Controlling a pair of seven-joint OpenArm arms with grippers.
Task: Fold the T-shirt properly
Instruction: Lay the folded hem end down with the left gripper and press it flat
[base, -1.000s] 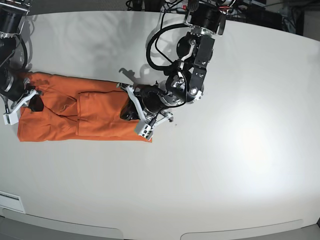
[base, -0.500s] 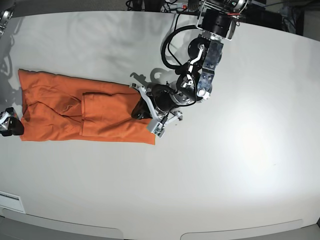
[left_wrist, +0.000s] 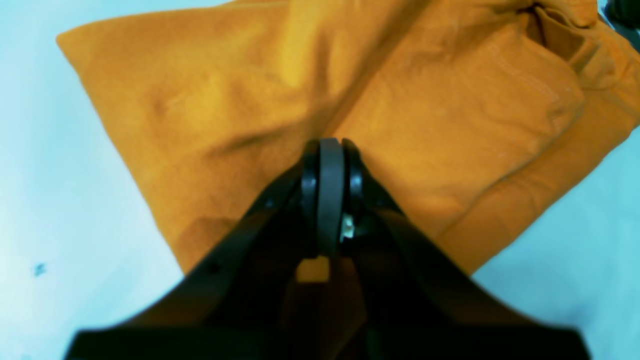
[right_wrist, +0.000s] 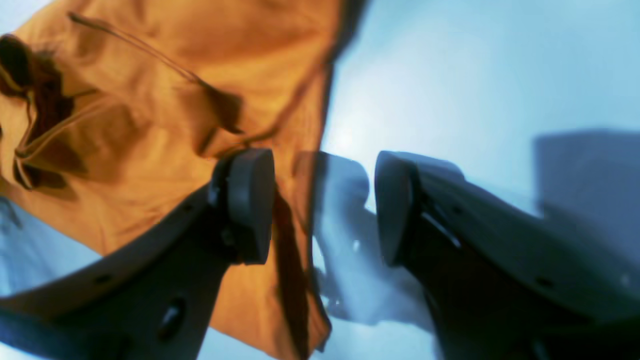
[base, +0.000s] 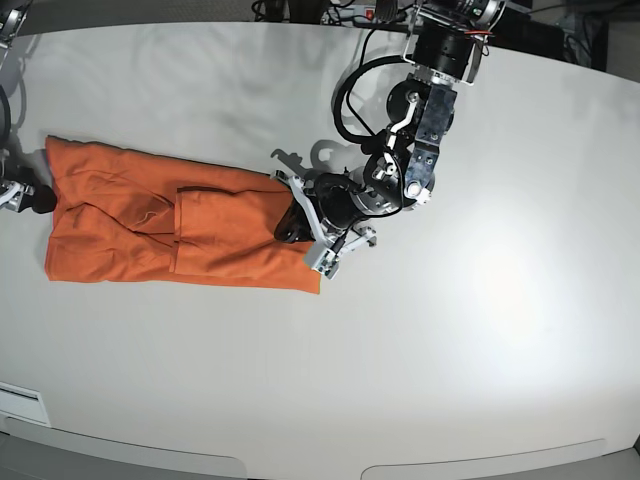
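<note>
Base view — I'm seeing the left gripper (base: 292, 226) pinching the T-shirt (base: 140, 220) at its end, fingers pressed together; the right gripper (right_wrist: 324, 205), fingers spread, is hanging beside the opposite end.

left claw (left_wrist: 330, 165): jaws pressed together, arm reaching low | right claw (right_wrist: 322, 205): jaws apart, seemingly holding nothing

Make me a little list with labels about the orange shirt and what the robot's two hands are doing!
shirt: orange T-shirt, folded into a long strip, lying flat
surface: white table
left end effector: shut, resting at the strip's end nearer the table's middle; a pinch on the cloth cannot be confirmed
right end effector: open, holding nothing, at the strip's other end
shirt look: some wrinkles near the right end effector's end
</note>
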